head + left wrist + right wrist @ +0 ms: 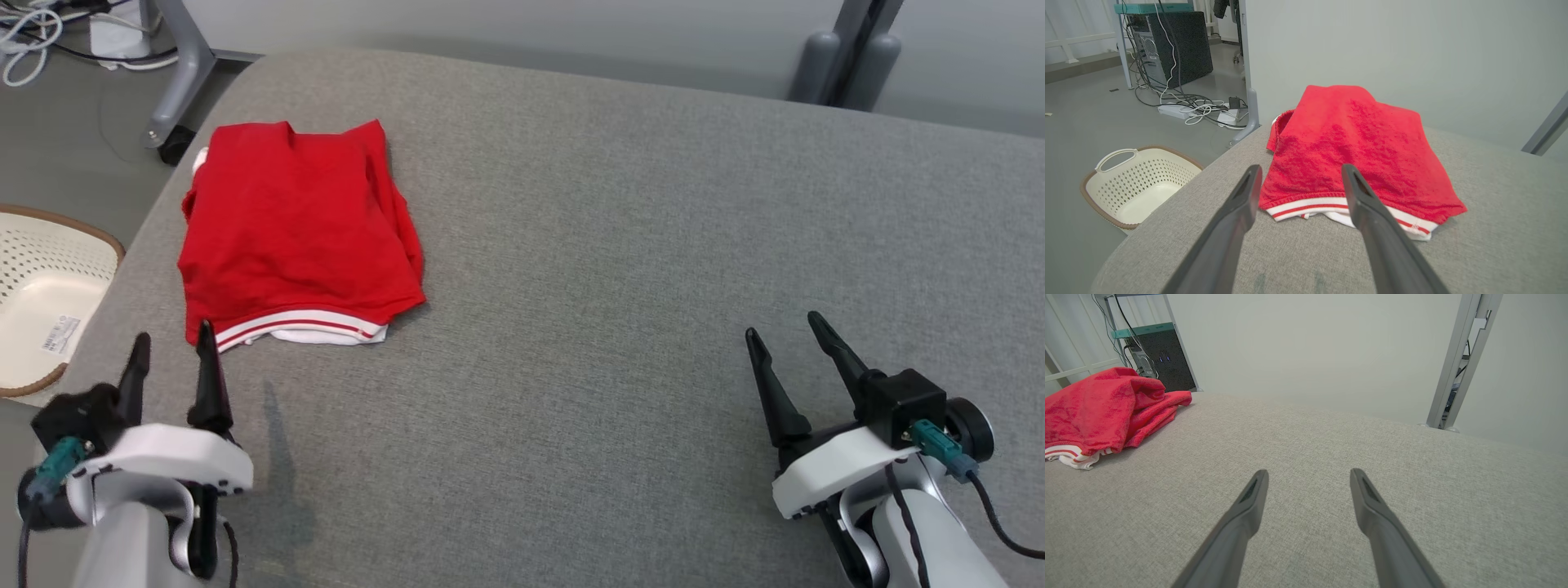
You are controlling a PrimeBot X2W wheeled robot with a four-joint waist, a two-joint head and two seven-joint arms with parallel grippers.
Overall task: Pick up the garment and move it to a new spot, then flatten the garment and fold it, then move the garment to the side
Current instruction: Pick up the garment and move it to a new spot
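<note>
A red garment with a white, red-striped hem lies in a loose, rumpled heap on the grey padded table, toward its left side. My left gripper hovers open just in front of the hem's near-left corner, not touching it. In the left wrist view the garment sits straight ahead of that gripper, with nothing between the two dark fingers. My right gripper stands open at the lower right, far from the cloth. The right wrist view has the garment at its left edge and that gripper over bare fabric.
A cream perforated laundry basket stands on the floor off the table's left edge, also the basket in the left wrist view. Grey frame legs and cables lie behind. A computer tower stands farther back.
</note>
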